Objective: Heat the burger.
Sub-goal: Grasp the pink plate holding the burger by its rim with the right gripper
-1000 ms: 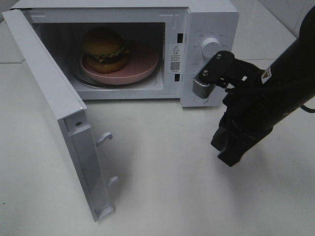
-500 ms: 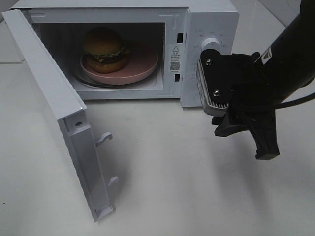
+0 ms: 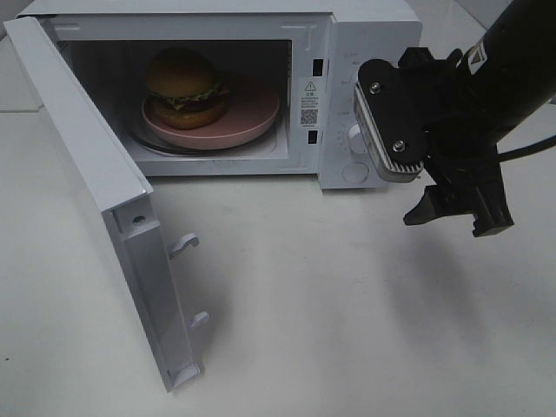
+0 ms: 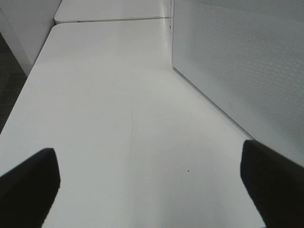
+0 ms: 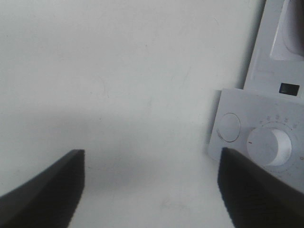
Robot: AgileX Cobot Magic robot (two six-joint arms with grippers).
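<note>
Your white table (image 3: pixel 347 330) carries the microwave (image 3: pixel 373 26), its door (image 3: pixel 87 165) swung wide as before. The burger (image 3: pixel 184 87) has not moved: it sits on the pink plate (image 3: pixel 256 113) inside the cavity. What changed is the right gripper (image 3: pixel 456 217). A second ago it pointed down with jaws nearly together; now it is lifted beside the control panel, near the dial (image 5: pixel 269 146), jaws spread wide and empty. The left gripper (image 4: pixel 152 190) hangs over the table, wide open, holding nothing.
</note>
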